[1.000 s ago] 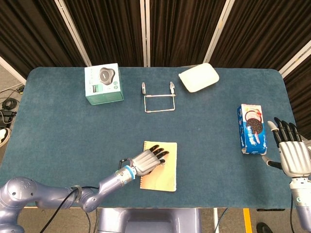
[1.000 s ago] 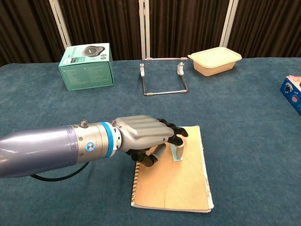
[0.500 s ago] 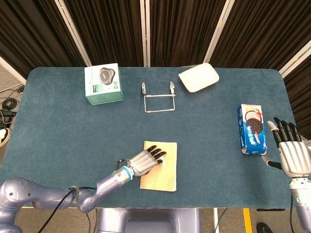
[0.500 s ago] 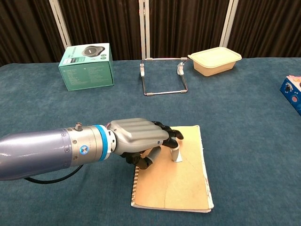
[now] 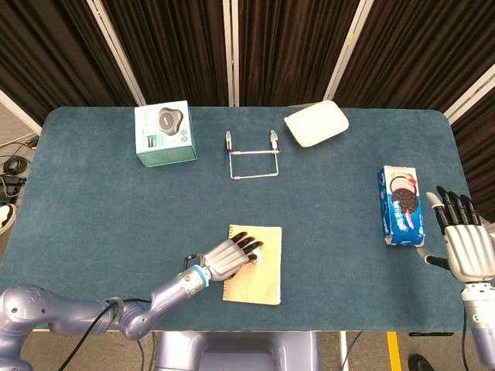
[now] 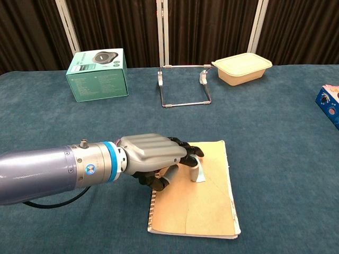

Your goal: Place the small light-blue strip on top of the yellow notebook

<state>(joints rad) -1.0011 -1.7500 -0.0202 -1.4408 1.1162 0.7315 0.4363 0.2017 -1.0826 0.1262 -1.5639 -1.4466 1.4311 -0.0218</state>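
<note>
Yellow notebook (image 6: 198, 203) lies flat on the blue table (image 5: 100, 209), my left hand (image 6: 153, 159) over its far-left part. Its dark fingertips (image 6: 192, 151) hide the top of the small light-blue strip (image 6: 197, 172), which lies flat on the cover just under them. I cannot tell whether the fingers still pinch the strip or only touch it. In the head view the strip is a pale speck (image 5: 259, 257), too small to read. My right hand (image 5: 462, 239) is partly cut off at the frame edge, fingers spread, holding nothing, beside the cookie package (image 5: 401, 205). The cream tub (image 6: 242, 67) is lidded, contents hidden. The wire stand (image 6: 183, 87) and green box (image 6: 98, 74) sit at the far side.
</note>
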